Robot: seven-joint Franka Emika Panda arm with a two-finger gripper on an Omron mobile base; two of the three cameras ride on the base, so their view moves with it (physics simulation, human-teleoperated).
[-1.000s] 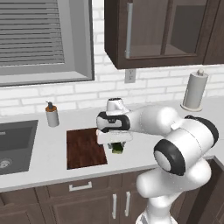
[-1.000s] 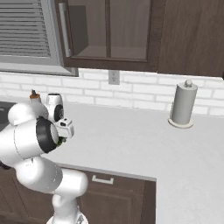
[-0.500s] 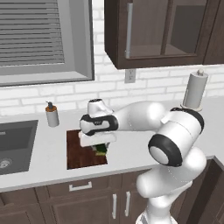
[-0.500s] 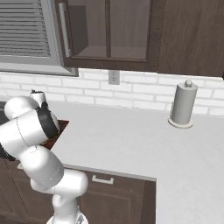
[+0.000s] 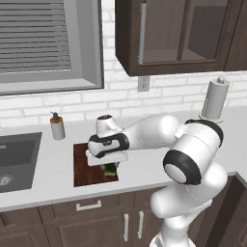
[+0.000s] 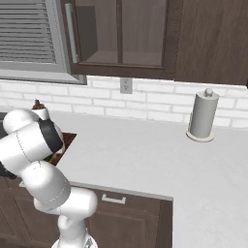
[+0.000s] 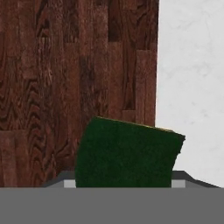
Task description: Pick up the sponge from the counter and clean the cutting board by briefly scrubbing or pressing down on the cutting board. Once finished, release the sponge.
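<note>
Where the arm reaches down over the cutting board (image 5: 86, 166), the sponge (image 5: 111, 169) sits clamped in the gripper (image 5: 109, 168) above the board's right part, near its edge. The board lies on the counter (image 5: 144, 166), between the sink (image 5: 14, 159) and the robot; a soap bottle (image 5: 57, 126) stands behind it.

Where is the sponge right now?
In the left base view the sponge sits under the gripper, over the cutting board's right part, right of the sink.
</note>
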